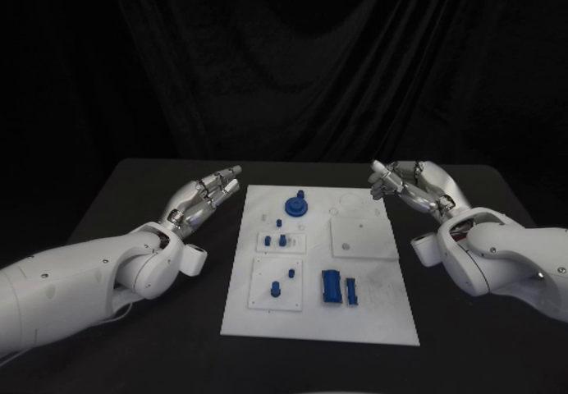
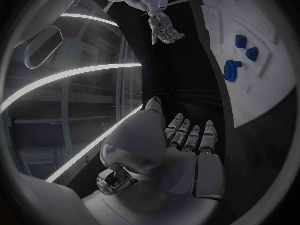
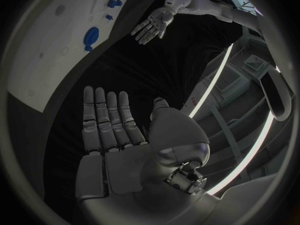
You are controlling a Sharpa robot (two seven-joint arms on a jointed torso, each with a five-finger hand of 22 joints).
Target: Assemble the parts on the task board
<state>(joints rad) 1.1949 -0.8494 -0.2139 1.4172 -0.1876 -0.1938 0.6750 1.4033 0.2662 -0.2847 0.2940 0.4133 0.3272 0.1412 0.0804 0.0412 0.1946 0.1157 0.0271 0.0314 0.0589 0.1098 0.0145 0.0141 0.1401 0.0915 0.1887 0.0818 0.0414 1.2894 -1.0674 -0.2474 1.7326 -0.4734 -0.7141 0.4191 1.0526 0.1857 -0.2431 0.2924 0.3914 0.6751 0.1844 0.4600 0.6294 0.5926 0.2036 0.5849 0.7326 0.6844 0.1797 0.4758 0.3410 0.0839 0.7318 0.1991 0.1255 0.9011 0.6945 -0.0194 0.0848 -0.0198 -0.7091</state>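
Black matte bench (image 1: pixel 130 185) fading into dark drapery at the far side, edges hard to make out. Flat white task board (image 1: pixel 319 324) lying at mid-bench between the two arms, rectangular, with smaller raised white panels on it; faint round outlines near its far end too pale to read. Left hand (image 1: pixel 203 197) hovering just beside the board's left edge, silver and segmented, fingers stretched out side by side, released, holding nothing. Right hand (image 1: pixel 406 187) near the board's far right corner, likewise released and empty, fingers straight and close together. Round blue part with knob (image 1: pixel 295 203) standing at the far end of the board. Pair of ribbed blue cylinders (image 1: pixel 337 289) lying side by side at the near right. Small blue pegs (image 1: pixel 276 240) on the middle-left panel, too tiny for shape detail. Further blue peg (image 1: pixel 276 287) on the near-left panel.
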